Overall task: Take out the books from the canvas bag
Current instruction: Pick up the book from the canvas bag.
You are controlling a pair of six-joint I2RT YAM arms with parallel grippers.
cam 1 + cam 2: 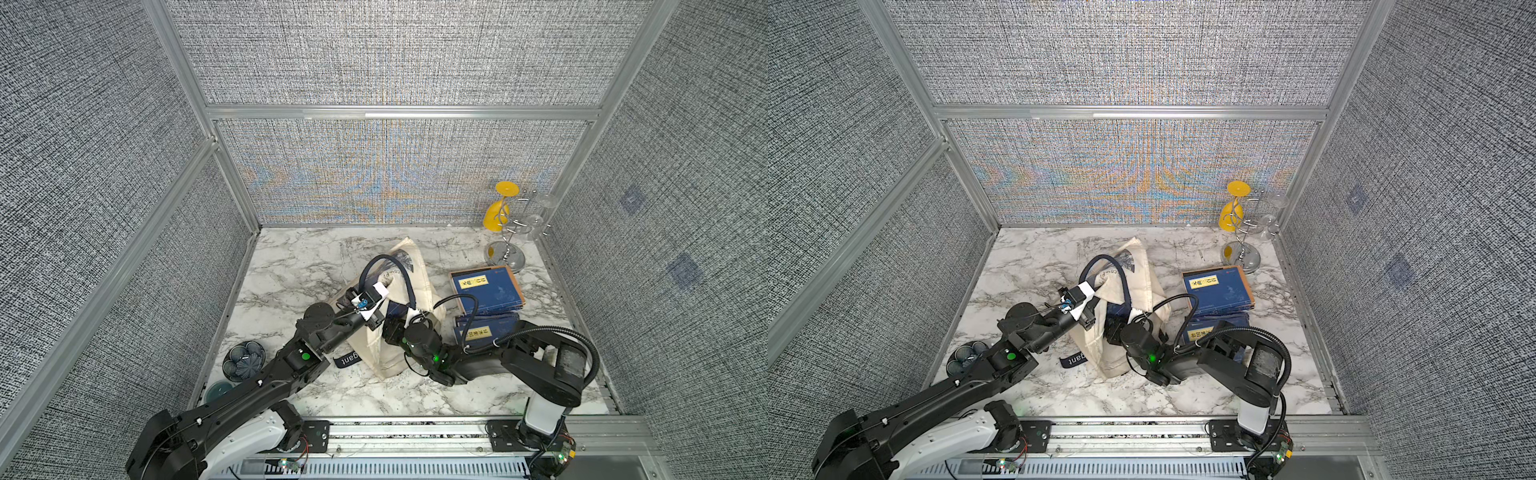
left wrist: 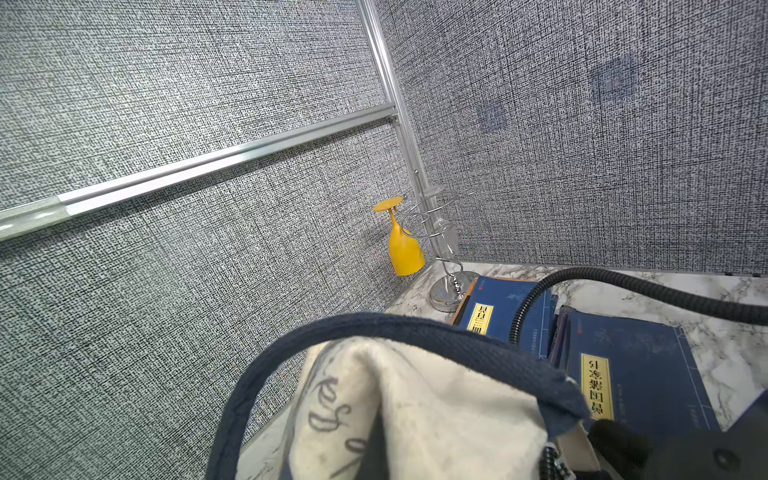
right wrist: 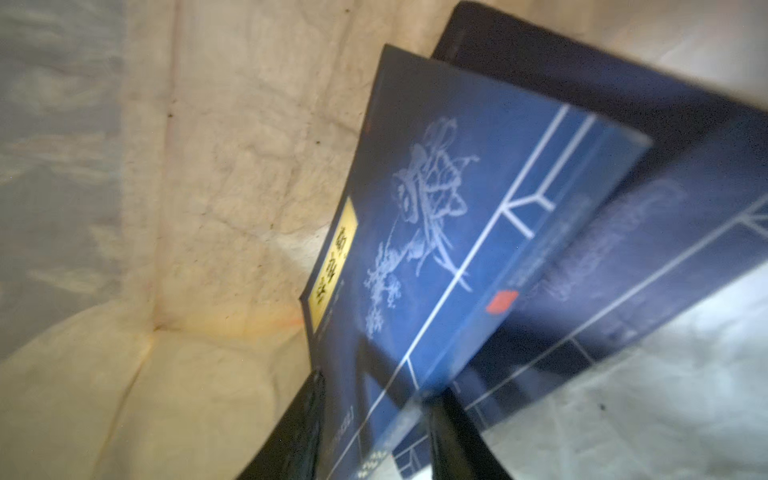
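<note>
Near edge, robot's left: blue patterned dish (image 1: 243, 359) and teal dish (image 1: 218, 390) on the marble worktop (image 1: 332, 395).

Mid-worktop: canvas bag (image 1: 388, 357), cream, slumped. Its "Elegant" strap (image 1: 349, 359) lies flat at the near side.

Left tool (image 1: 380, 293) is pinched tight on the canvas bag's rim beside the navy handle (image 2: 374, 328), holding the mouth up.

Right tool (image 3: 378, 384) is inside the bag, jaws partway apart, one finger on either side of the front book (image 3: 436, 208), which is navy with a yellow label. Cannot tell whether they press it. The rear book (image 3: 623, 232) leans behind it.

Right of the bag, out on the worktop: nearer loose book (image 1: 484, 330), partly under the right arm. Farther loose book (image 1: 488, 289) lies just beside it, tan-orange edge showing.

Far right corner: wire glass rack (image 1: 505, 249) holding an inverted yellow glass (image 1: 496, 216) and a clear glass (image 1: 540, 216).
</note>
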